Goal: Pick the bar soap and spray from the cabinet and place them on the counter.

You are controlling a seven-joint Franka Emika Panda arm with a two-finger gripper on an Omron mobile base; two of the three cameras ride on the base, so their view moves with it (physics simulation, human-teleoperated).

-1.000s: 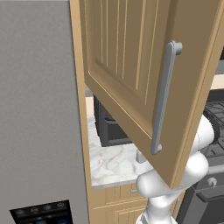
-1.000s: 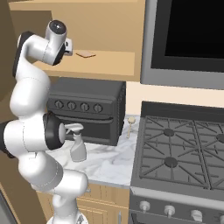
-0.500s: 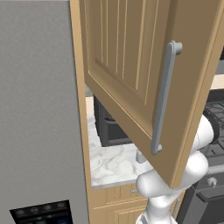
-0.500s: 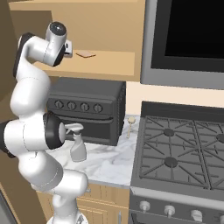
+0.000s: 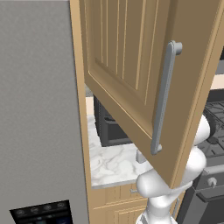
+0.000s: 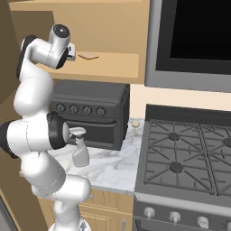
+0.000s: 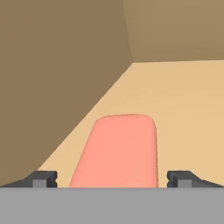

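Note:
The bar soap is a flat pink slab with rounded corners, lying on the tan shelf floor of the cabinet. My gripper is open, and its two dark fingertips stand one on each side of the soap's near end without touching it. From the right base view the soap lies on the cabinet shelf just past my gripper. The spray, a pale bottle with a trigger head, stands upright on the white marble counter in front of the toaster oven.
The cabinet door with its grey bar handle hangs open over the counter. A dark toaster oven sits under the shelf. The stove lies to the right and a grey fridge to the left.

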